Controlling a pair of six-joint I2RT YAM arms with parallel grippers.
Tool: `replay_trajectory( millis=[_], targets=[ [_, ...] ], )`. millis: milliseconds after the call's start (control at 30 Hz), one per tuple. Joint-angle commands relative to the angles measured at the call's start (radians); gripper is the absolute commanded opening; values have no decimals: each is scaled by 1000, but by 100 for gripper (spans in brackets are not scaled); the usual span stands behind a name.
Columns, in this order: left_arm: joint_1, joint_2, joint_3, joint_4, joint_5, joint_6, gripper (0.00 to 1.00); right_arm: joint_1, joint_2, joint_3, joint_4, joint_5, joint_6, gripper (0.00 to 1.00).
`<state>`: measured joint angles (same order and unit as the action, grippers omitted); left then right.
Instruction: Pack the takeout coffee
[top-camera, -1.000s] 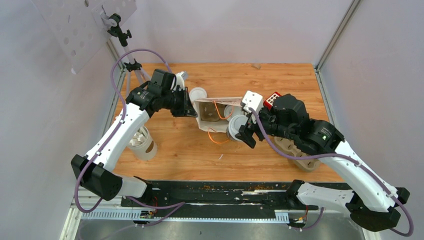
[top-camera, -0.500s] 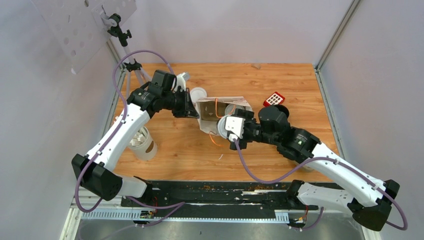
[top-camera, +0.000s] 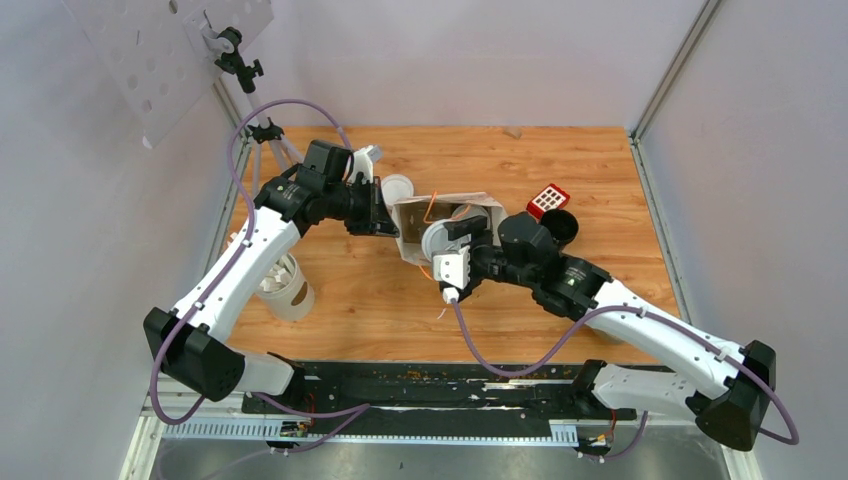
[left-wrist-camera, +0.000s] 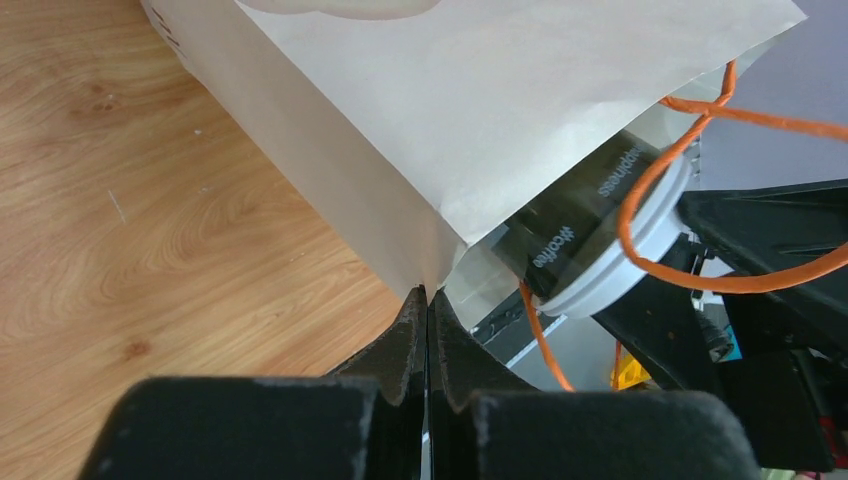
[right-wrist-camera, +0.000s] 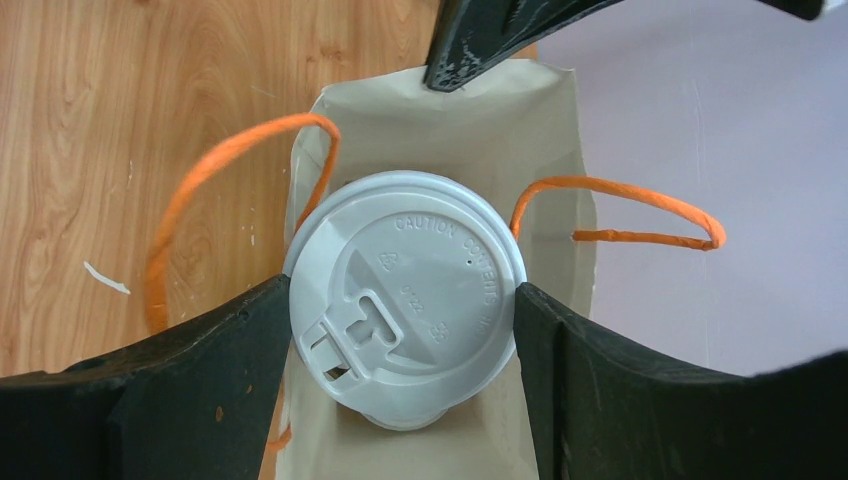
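Observation:
A takeout coffee cup (right-wrist-camera: 405, 300) with dark printed sides and a white sip lid sits between the fingers of my right gripper (right-wrist-camera: 402, 330), which is shut on it. The cup is tilted at the mouth of a pale paper bag (right-wrist-camera: 440, 130) with orange string handles (right-wrist-camera: 620, 215). From above, the cup (top-camera: 434, 238) and right gripper (top-camera: 447, 246) are at the front middle of the bag's (top-camera: 415, 215) open mouth. My left gripper (left-wrist-camera: 428, 300) is shut on the bag's thin edge, with the cup's dark side (left-wrist-camera: 575, 225) just past it. From above, the left gripper (top-camera: 390, 228) is at the bag's left corner.
A lidless pale cup (top-camera: 285, 285) with brown ovals stands by the left arm. A loose white lid (top-camera: 397, 187) lies behind the bag. A red card (top-camera: 548, 198) and a black round pot (top-camera: 562, 226) sit to the right of the bag.
My right arm has swung left and turned, carrying the cup from beside the bag into its mouth. The left gripper has kept its pinch on the bag's edge.

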<state>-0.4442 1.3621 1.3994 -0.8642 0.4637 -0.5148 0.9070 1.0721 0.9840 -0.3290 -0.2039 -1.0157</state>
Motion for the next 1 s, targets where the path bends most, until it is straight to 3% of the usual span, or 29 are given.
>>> replay_trajectory(
  millis=[0,600,967],
  targets=[
    [4,-25,-5,39,26,27,0,6,15,-39,87,-39,-110,76],
    [3,-1,-14,50,67,55,0,-6,103,-38,289,-24,-186,75],
    [4,-12,-22,-7,42,64,0,-93,157,-68,294,-202,-246,75]
  ],
)
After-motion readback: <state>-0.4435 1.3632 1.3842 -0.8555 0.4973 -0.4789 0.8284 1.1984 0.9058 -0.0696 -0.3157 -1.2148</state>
